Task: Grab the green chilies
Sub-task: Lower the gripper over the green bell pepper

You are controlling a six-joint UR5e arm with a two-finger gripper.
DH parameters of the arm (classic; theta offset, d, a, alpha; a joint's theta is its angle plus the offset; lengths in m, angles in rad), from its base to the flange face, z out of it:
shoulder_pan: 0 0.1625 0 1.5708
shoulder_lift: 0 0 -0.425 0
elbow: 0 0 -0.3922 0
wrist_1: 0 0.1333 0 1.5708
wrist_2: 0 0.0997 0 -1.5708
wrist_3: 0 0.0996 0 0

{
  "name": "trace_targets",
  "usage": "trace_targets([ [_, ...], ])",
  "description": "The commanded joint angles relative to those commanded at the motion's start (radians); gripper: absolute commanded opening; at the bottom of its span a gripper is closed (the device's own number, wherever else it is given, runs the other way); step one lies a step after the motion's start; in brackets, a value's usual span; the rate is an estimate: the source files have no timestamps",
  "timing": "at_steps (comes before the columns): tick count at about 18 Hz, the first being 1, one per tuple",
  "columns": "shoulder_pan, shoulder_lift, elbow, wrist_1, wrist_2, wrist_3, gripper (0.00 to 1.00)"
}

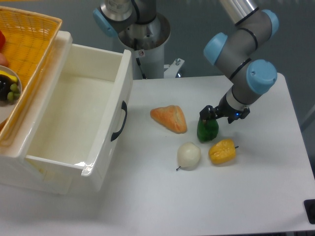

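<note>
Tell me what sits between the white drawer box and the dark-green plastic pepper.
In the fixed camera view, an orange wedge-shaped bread piece lies on the white table between the white drawer box and the dark-green plastic pepper; otherwise bare tabletop.
</note>
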Motion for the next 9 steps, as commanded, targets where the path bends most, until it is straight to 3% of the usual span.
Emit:
trace_targets([
  [9, -0.032, -0.041, -0.006, 0.043, 0.0, -0.026, 1.0],
])
